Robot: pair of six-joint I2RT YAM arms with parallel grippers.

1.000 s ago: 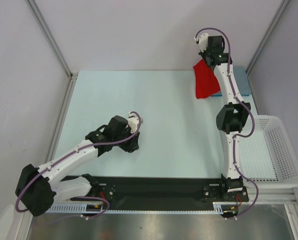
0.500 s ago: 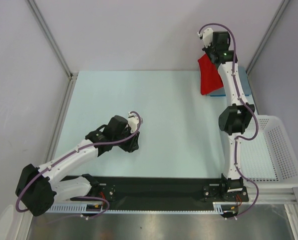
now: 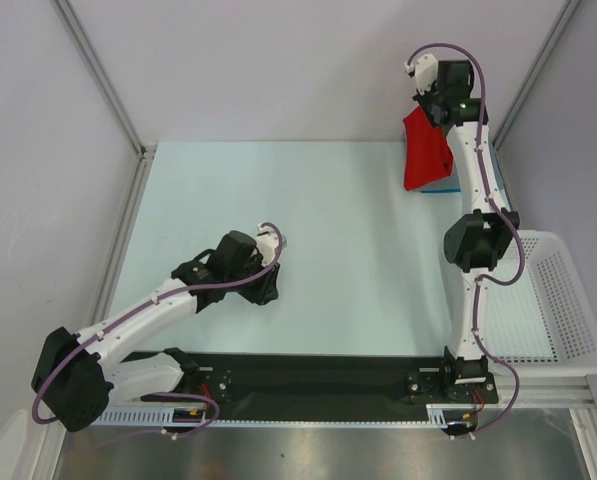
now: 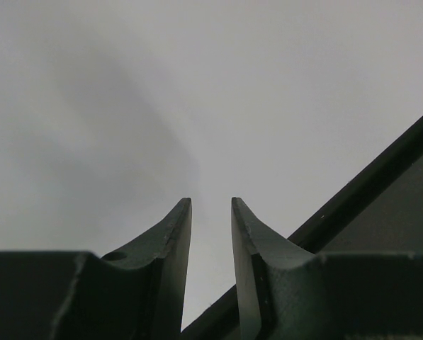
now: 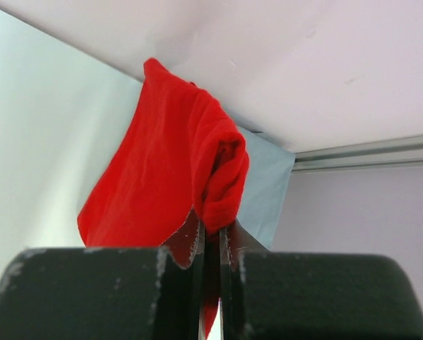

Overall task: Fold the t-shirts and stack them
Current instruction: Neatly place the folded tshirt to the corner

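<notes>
A pale blue-green table fills a booth with plain grey walls; a white mesh basket sits at its right edge. In the far right corner a folded light blue cloth is mostly hidden behind the red t-shirt and the right arm. From above, the left arm's fingertips are hidden under its own wrist. Its wrist camera shows only blurred grey and a dark band.

The right arm stretches nearly straight to the far right corner. The right gripper is pinched tight on a bunched fold of the red t-shirt, which hangs above the table. The left arm lies bent and low at centre-left. The left gripper is empty, its fingers a narrow gap apart.
</notes>
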